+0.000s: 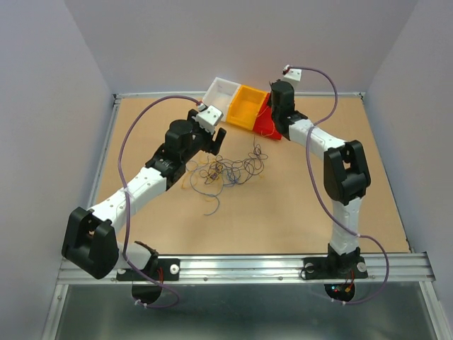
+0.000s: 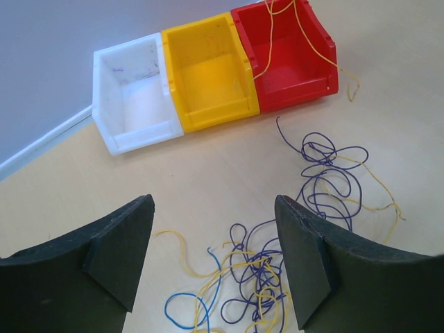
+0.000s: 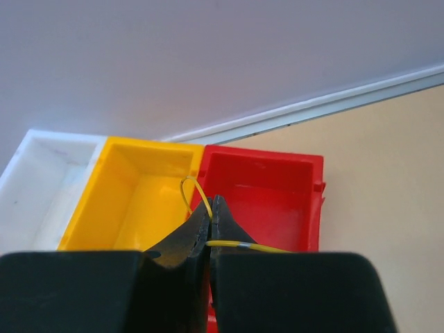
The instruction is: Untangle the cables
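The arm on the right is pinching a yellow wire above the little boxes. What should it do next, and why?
Probably slide slightly over the yellow box before releasing. The right gripper, shut on the yellow wire, sits above the wall between yellow box and red box, and the wire trails across the red one.

No legible text, label or number — not anywhere.

Cables [image 1: 228, 170] before bins [image 1: 238, 117], one strand [image 2: 269, 35] (perhaps) inside
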